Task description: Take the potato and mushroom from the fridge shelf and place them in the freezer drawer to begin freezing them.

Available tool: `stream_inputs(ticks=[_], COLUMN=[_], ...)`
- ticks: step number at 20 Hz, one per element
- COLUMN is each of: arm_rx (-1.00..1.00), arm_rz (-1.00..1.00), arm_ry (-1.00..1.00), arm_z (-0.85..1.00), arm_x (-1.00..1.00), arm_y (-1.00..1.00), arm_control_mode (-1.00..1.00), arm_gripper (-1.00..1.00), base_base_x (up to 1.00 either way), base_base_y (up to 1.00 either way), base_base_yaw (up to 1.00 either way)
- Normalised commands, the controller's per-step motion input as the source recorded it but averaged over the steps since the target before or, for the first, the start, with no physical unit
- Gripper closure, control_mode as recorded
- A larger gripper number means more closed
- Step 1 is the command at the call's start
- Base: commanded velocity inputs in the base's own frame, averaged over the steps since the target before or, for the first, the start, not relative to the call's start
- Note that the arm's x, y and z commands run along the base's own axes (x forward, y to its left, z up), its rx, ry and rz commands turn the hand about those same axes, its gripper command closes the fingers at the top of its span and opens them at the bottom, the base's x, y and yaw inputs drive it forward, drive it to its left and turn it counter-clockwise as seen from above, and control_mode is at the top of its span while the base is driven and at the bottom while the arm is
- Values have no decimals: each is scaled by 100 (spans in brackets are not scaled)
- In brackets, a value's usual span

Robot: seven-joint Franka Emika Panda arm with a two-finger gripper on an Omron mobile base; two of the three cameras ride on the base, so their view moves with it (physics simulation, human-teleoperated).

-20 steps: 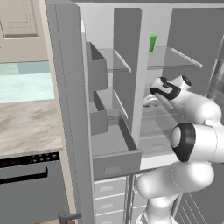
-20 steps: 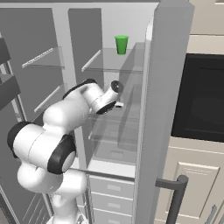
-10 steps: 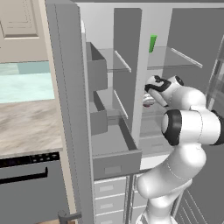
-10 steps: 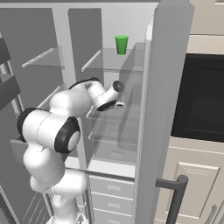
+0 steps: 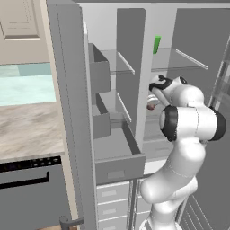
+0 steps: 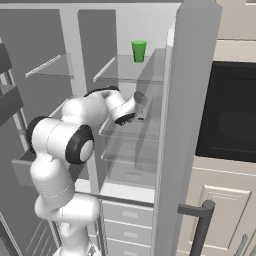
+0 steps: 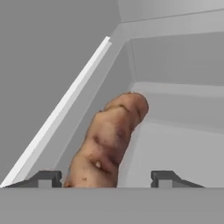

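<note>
Potato (image 7: 107, 144) between finger tips (image 7: 46, 178); no writing.

Potato (image 7: 107, 144) lies between the hand's (image 7: 105, 179) fingertips, on the fridge shelf (image 7: 183, 153)

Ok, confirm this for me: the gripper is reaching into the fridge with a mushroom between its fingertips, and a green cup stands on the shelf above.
Not quite. The hand view shows a potato, long, brown and lumpy, between the fingertips of the gripper, not a mushroom. The rest stands: the arm reaches into the fridge, and the green cup stands on the shelf above.
</note>
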Motion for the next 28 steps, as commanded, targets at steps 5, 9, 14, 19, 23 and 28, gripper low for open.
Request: stream_inputs(ticks=[5, 9, 14, 19, 23, 28], arm_rx=[0, 0, 1, 0, 0, 0], arm_rz=[0, 0, 0, 0, 0, 0], arm_ry=[4, -5, -23, -18, -3, 0], arm_z=[-52, -14, 8, 33, 82, 78], arm_x=[0, -46, -95, -100, -75, -71], arm_y=[0, 1, 1, 12, 33, 13], arm_control_mode=[-100, -100, -100, -100, -100, -100], arm_gripper=[100, 100, 100, 100, 100, 100], base_base_x=[0, 0, 0, 0, 0, 0], base_base_y=[0, 0, 0, 0, 0, 0], base_base_yaw=[0, 0, 0, 0, 0, 0])
